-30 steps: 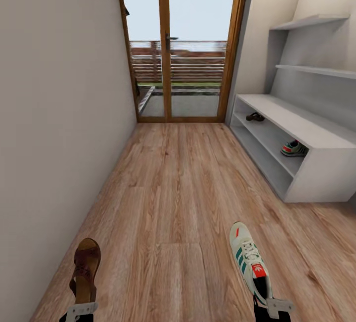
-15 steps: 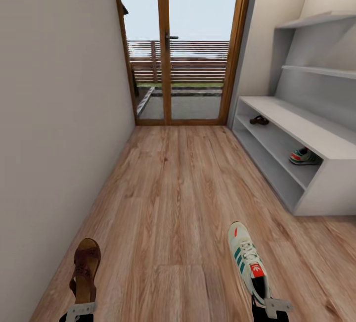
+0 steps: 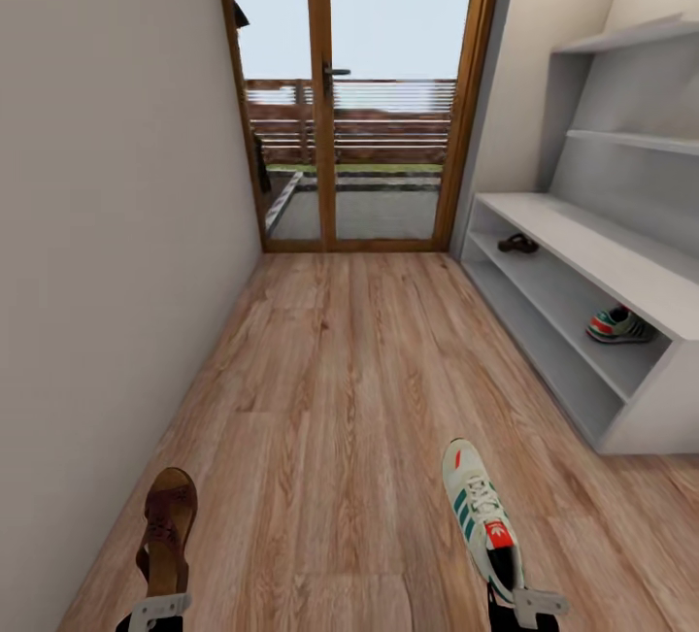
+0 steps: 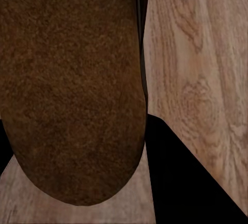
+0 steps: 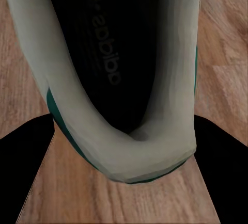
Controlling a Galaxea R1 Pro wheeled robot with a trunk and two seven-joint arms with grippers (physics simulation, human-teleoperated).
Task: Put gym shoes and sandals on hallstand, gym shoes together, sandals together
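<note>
You have a brown sandal [image 3: 167, 533] gripped by its heel in your left gripper [image 3: 158, 610], low at the left of the head view, toe pointing ahead toward the glass door [image 3: 348, 98]. Through the left wrist camera, its dark brown sole [image 4: 70, 87] hangs over the corridor floor [image 3: 349, 399]. Your right gripper [image 3: 529, 605] has its fingers closed on the heel of a white gym shoe [image 3: 481, 514] with green stripes, also pointing forward; the right wrist camera looks into the shoe's dark opening [image 5: 111, 53]. To your right stands the grey hallstand [image 3: 602, 253]. On its shelf just under the bench top you already have the second sandal [image 3: 517, 244] near the far end and the second gym shoe [image 3: 619, 325] near the close end, well apart from each other.
</note>
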